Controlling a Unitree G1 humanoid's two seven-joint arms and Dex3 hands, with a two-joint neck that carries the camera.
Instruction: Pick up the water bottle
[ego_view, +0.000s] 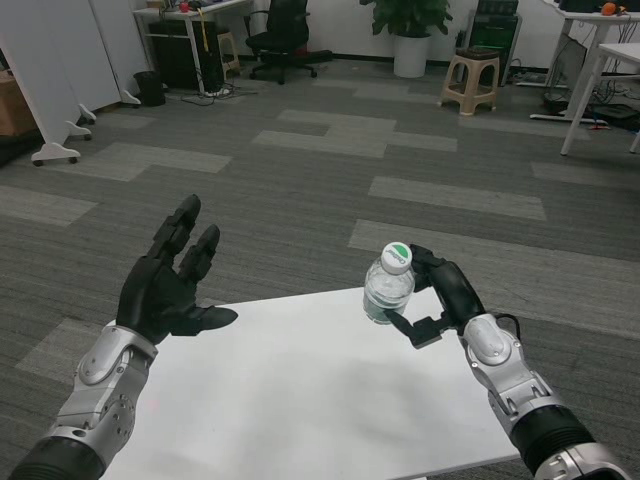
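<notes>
- The right robot hand (440, 298) sat at the far right part of the bench (300, 400), its fingers wrapped round the water bottle (387, 287) from the bottle's right side, one finger curling behind near the cap and the thumb reaching under and in front of the lower body.
- That hand was grasping the bottle; how firmly the far-side fingers bore on it could not be made out, since the bottle hid them.
- The bottle lay directly to the left of the right palm, touching it, so no reach remained between the two.
- Its long axis stood close to upright, white-and-green cap uppermost and tipped slightly toward the camera.
- The bottle's base seemed to be at or just above the far edge of the bench; from this angle I could not tell whether it had cleared the surface.
- The left robot hand (172, 285) hovered over the far-left corner of the bench, well apart from the bottle, palm turned inward, fingers spread and holding nothing.
- The right hand was therefore the nearer one by far, and the left had no part in the grasp.
- Judged from this, the coming move turned on a straight lift along the bottle's upright axis, with the wrist kept level so the bottle did not tilt out of the fingers.
</notes>
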